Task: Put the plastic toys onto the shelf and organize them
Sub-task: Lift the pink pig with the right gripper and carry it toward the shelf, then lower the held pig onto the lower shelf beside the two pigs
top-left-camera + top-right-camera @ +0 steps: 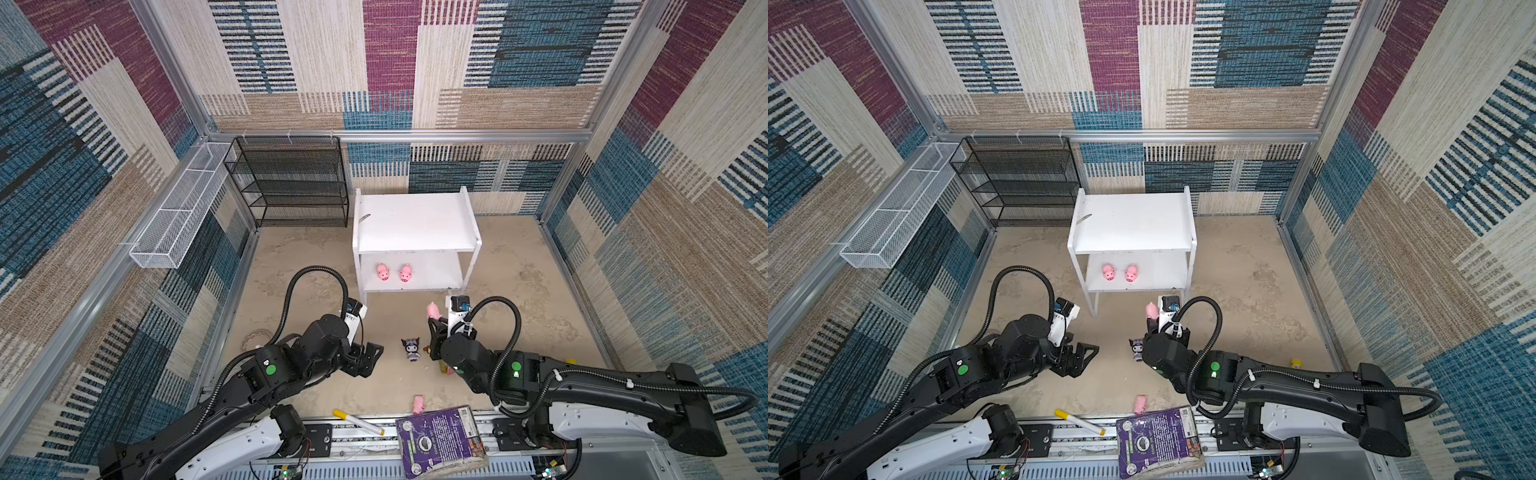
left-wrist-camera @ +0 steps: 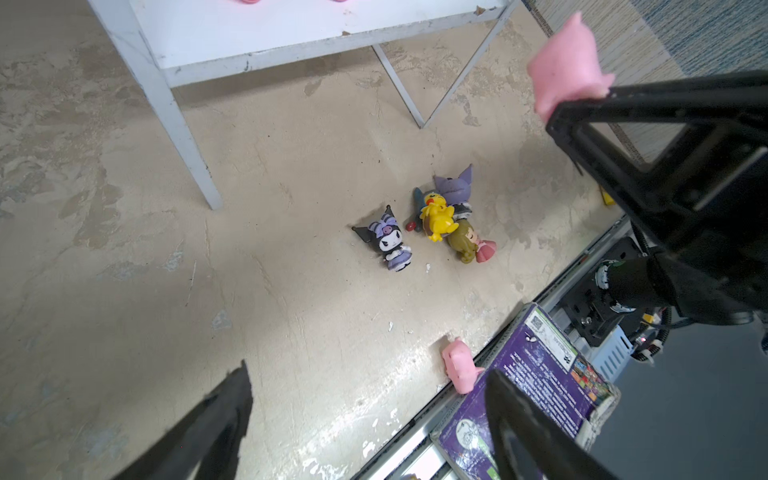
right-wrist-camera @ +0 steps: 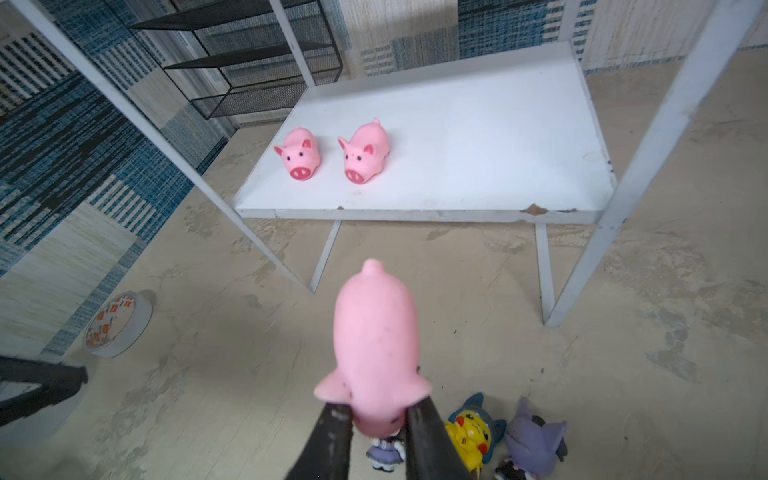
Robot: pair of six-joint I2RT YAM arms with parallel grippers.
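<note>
Right gripper point(image 3: 376, 415) clamped tight on a pink pig point(image 3: 374, 345), hovering just near of the shelf point(image 3: 415, 214); left gripper point(image 1: 370, 358) wide open, holding nothing.

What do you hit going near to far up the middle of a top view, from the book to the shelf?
purple book → loose pink pig on the floor → black-purple eared figurine → held pink pig in the shut right hand → two shelf pigs, side by side on the lower board of the shelf.

Two pigs point(image 3: 300, 154) on shelf point(image 3: 478, 137), third pig point(image 3: 376, 345) aloft
</note>
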